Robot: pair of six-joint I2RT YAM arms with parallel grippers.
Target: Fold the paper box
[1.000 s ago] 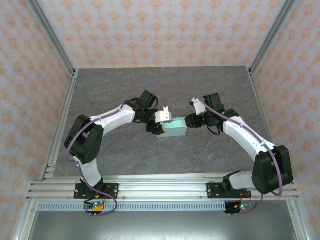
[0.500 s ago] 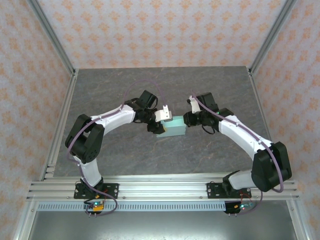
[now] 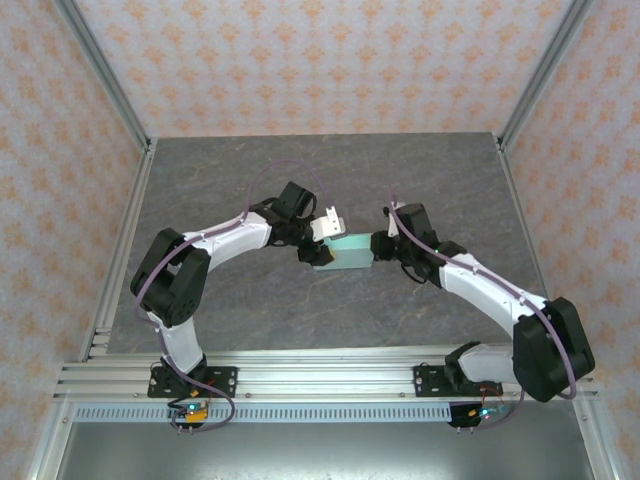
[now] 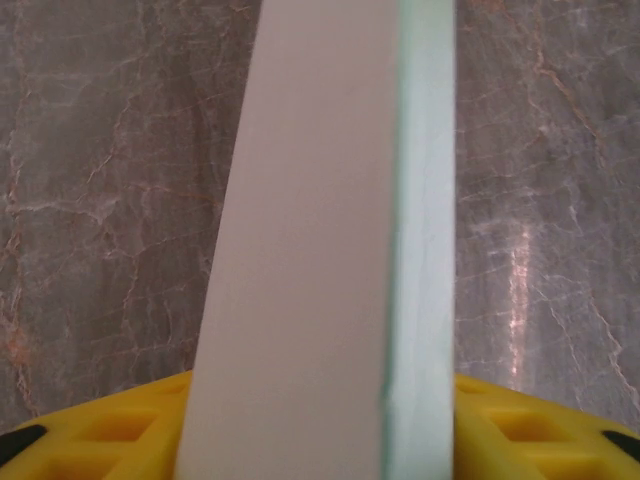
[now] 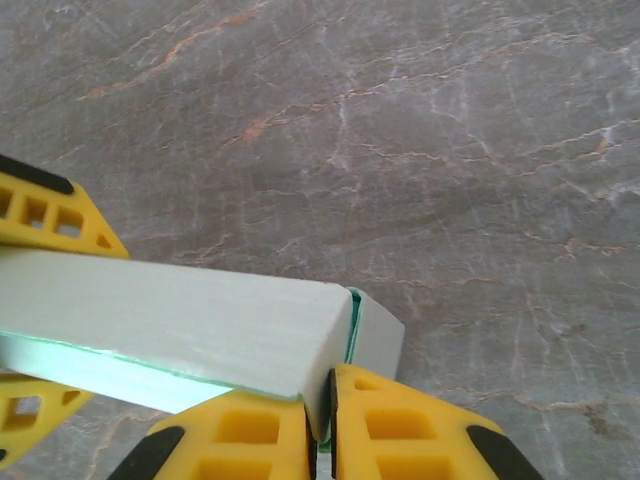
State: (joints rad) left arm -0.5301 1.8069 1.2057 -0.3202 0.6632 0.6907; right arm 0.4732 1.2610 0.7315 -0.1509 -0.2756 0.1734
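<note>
- My right gripper [image 5: 322, 432] has just gone from part-spread to pinching the box [image 3: 345, 252] by the flap at its right end.
- My left gripper [image 3: 320, 246] grips its left end, over the middle of the table [image 3: 300, 180].
- With both ends held, I judge the flap is ready to be folded in.

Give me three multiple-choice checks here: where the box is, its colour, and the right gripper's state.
1. Where is the paper box?
A. far-left corner
B. between both grippers, over the middle of the table
C. near-right corner
2. What colour is it?
A. pale mint
B. red
C. black
3. How is the right gripper?
A. wide open
B. parked at its base
C. shut on the box's thin edge
Answers: 1 B, the left gripper and the right one meet its ends in the top view; 2 A, mint in the top view; 3 C, its yellow fingers pinch the card edge in the right wrist view.
</note>
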